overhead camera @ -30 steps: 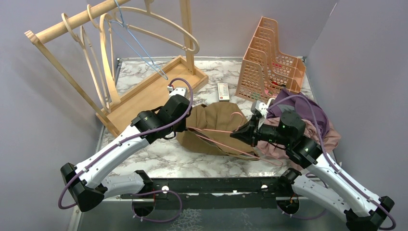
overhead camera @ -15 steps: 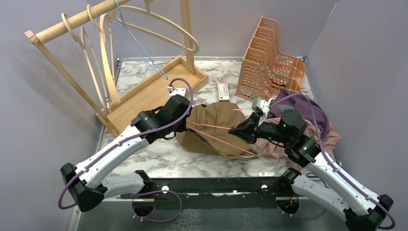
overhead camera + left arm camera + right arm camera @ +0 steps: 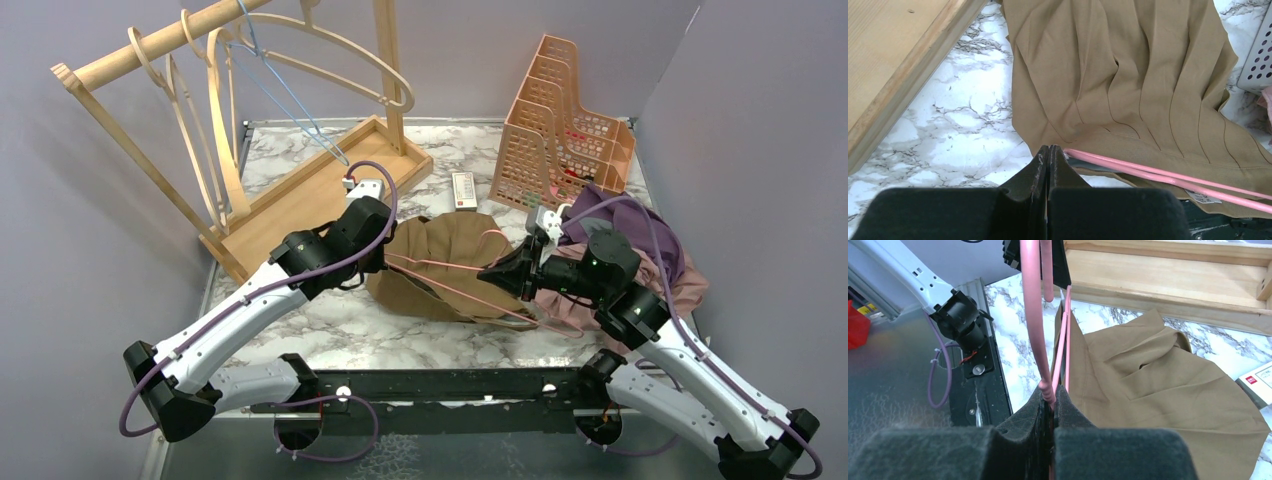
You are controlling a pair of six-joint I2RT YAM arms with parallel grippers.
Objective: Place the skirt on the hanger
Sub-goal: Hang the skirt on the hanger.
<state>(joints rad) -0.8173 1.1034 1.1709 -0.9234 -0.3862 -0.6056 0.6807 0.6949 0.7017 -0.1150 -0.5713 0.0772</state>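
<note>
Right now the tan pleated skirt (image 3: 445, 255) is hanging down onto the marble table (image 3: 330, 325) with its waist edge held up, and the pink hanger (image 3: 1168, 177) is stretching across the skirt's near edge. At the skirt's left edge the left gripper (image 3: 1049, 150) is sitting clenched, fingers pressed together, with the hanger's end just beside its tip. Whether any fabric is pinched cannot be told. At the skirt's right side the right gripper (image 3: 1049, 392) is clamping the hanger's wire.
</note>
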